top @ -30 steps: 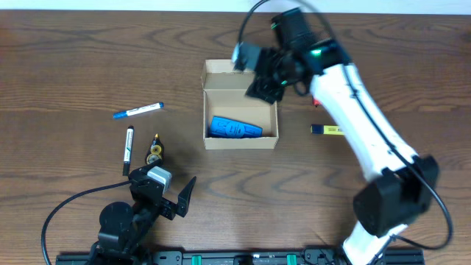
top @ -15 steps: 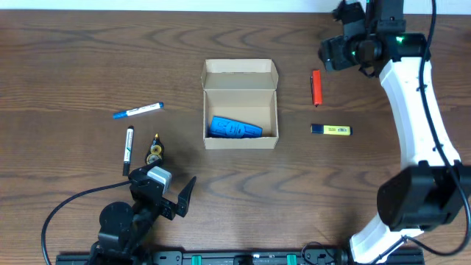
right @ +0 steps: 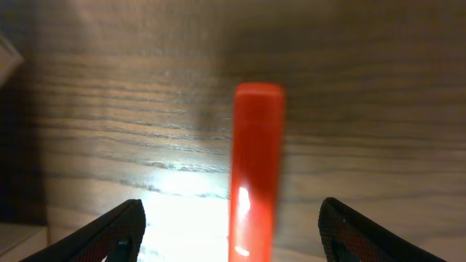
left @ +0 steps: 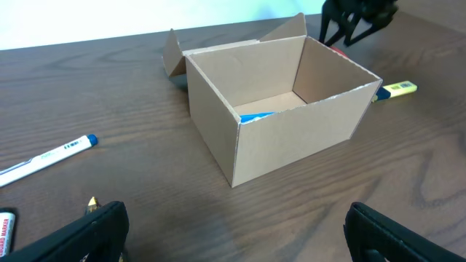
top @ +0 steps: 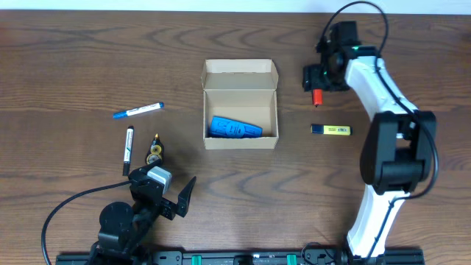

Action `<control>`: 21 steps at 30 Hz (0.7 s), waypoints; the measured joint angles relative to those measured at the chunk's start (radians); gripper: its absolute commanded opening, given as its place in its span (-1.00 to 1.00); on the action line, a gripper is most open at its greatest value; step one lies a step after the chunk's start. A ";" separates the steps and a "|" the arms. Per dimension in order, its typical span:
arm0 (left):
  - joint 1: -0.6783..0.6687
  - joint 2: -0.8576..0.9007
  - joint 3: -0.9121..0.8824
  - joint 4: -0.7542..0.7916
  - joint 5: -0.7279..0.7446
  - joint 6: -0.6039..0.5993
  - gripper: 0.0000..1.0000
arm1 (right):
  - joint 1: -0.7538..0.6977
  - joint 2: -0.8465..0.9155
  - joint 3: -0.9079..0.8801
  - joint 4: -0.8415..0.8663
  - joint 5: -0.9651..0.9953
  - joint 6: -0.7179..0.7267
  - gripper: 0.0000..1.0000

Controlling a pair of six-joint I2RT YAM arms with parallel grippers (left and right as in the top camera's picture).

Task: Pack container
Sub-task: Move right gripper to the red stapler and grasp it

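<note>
Both left fingers [left: 80, 236] and right fingers [right: 109, 233] stand wide, empty, the right straddling a red marker [right: 255, 175]. Centred on the desk [top: 73, 59], the open cardboard container [top: 240, 142] looks light, crushable; probably best pinched by one wall.

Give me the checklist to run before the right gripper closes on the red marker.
1. Right gripper open: ok, jaws spread wide.
2. Red marker between the jaws: ok, roughly centred in the right wrist view.
3. Gripper low enough to grip: cannot tell.
4. Container lid open: ok, flap folded back.
5. Room in the container: ok, only one blue object inside.
6. Left gripper clear of the container: ok, open and apart from it.
</note>
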 measured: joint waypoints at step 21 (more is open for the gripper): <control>0.000 0.000 0.000 0.000 0.000 0.000 0.91 | 0.018 0.076 -0.018 0.082 0.075 0.071 0.07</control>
